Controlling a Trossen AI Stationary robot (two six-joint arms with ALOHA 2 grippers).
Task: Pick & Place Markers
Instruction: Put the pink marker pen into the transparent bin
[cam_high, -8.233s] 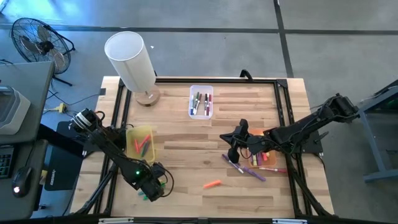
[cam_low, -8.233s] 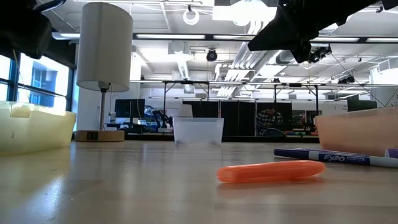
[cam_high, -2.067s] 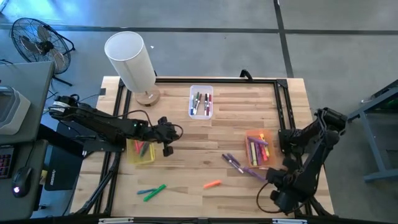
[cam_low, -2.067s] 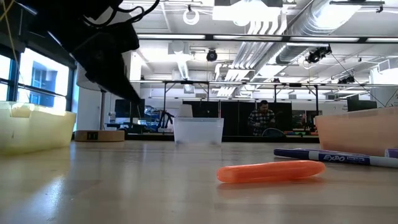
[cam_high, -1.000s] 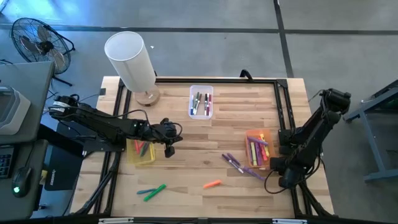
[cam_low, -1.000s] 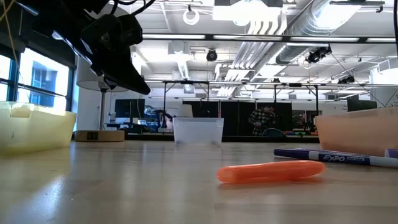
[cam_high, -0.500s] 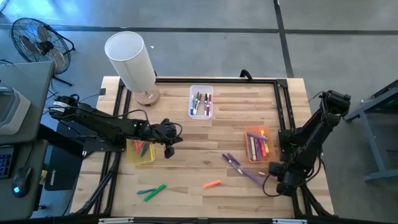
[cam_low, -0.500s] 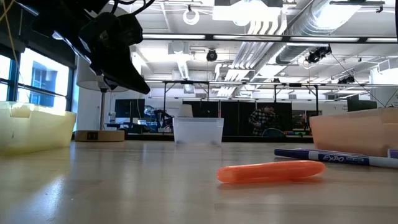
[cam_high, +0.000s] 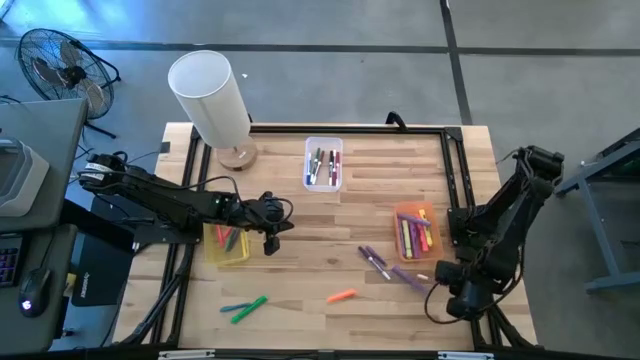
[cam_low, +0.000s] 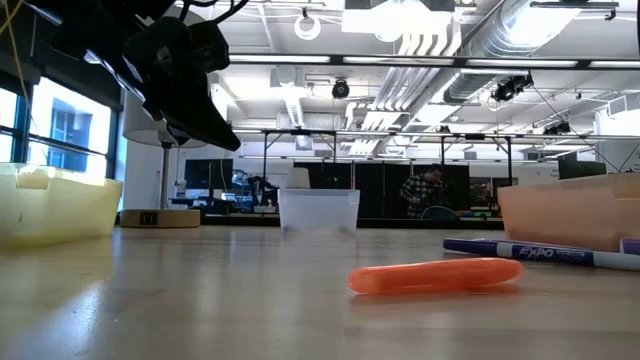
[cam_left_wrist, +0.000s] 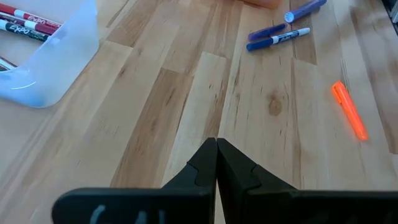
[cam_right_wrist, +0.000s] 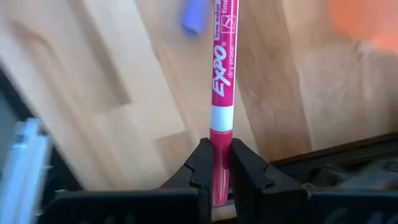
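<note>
The right gripper (cam_right_wrist: 216, 163), two matte black fingers, is clamped on a slim pink dry-erase marker (cam_right_wrist: 222, 87) with a white band and glossy printed barrel; in the high view it sits near the table's 4 o'clock edge (cam_high: 452, 287). The left gripper (cam_left_wrist: 216, 163) hangs with its fingers pressed together and empty, just right of the translucent yellow plastic bin (cam_high: 226, 243) at about 9 o'clock.

The table (cam_high: 300, 215) is pale butcher-block wood with visible grain and a black metal frame. On it lie loose markers: purple ones (cam_high: 390, 268) towards 4 o'clock, a short smooth orange one (cam_high: 341, 296) at 6 o'clock, and a green and a blue one (cam_high: 244, 307) at 7 o'clock. A clear bin (cam_high: 323, 163) at 12 o'clock holds several markers, and an orange bin (cam_high: 417, 233) at 3 o'clock holds more. A lamp with a white cylindrical shade (cam_high: 209, 96) stands at 11 o'clock.

In the low view the orange marker (cam_low: 436, 276) partly blocks the purple one behind; the yellow bin's contents are hidden by its wall.
</note>
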